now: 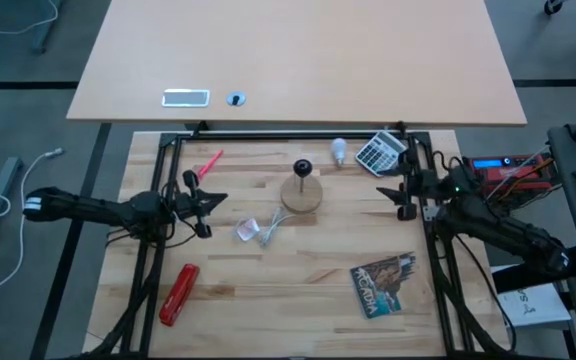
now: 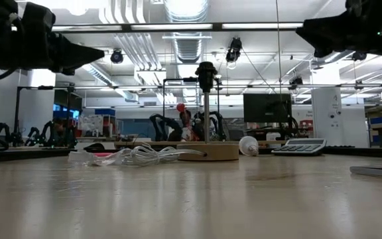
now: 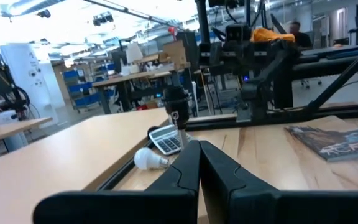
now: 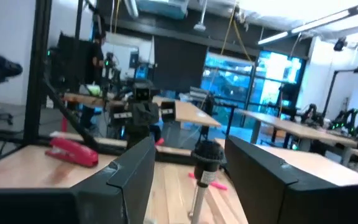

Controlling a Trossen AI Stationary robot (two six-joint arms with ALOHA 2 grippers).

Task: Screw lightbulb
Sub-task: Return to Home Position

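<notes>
High view: one lightbulb (image 1: 339,151) loose; left pincer (image 3: 199,146) closed, empty; right pincer (image 4: 190,146) spread, empty.

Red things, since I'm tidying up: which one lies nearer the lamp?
The thin pen, left of the lamp; the bulky stapler lies clearly farther from it.

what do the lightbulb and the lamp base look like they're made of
The lightbulb: a matte white head, probably frosted glass or plastic, and a narrow silvery screw end that looks like metal. The lamp base: a round disc of pale, wood-toned material with a dull finish, likely wood; its upright socket is black, seemingly plastic.
</notes>
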